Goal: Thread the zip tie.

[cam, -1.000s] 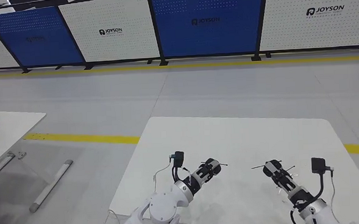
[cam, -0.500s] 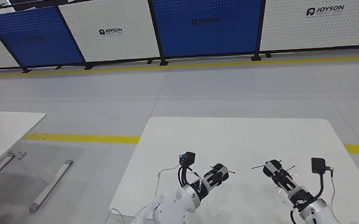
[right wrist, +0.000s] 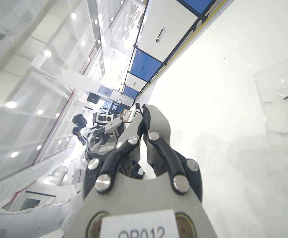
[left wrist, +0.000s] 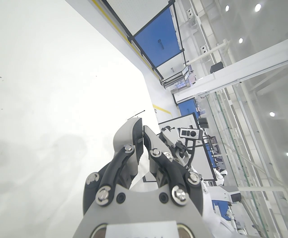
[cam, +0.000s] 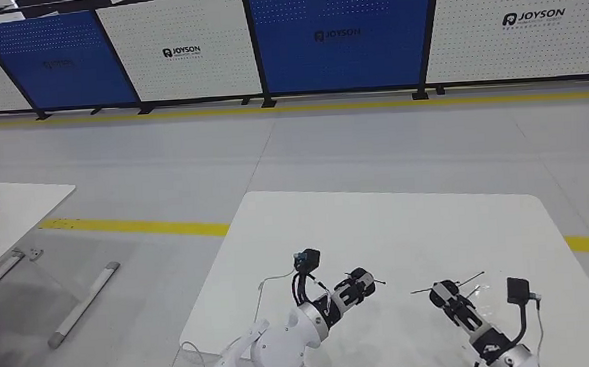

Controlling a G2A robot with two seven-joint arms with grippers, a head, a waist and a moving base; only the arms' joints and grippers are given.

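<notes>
A white desk (cam: 396,218) carries everything; both arms sit over its near part, well apart from each other.

The left gripper (cam: 362,280) hangs above the desk's near middle and points toward the right arm. In the left wrist view its fingers (left wrist: 135,133) are pressed together pad to pad, with no gap between them. The right gripper (cam: 441,294) lies farther toward the desk's right side, near the front edge. In the right wrist view its fingers (right wrist: 157,119) are likewise closed tight against each other.

A clear, shallow tray (right wrist: 258,88) rests on the desk beside the right arm. Something small and dark lies inside it, too small to make out.

The zip tie (cam: 470,278), thin and black, is clamped in the right fingers and sticks out on both sides of them. One end points toward the left gripper and the other rises slightly toward the desk's right side.

A shorter thin black strip (left wrist: 136,115) juts from the tips of the left fingers, above the desk surface.
</notes>
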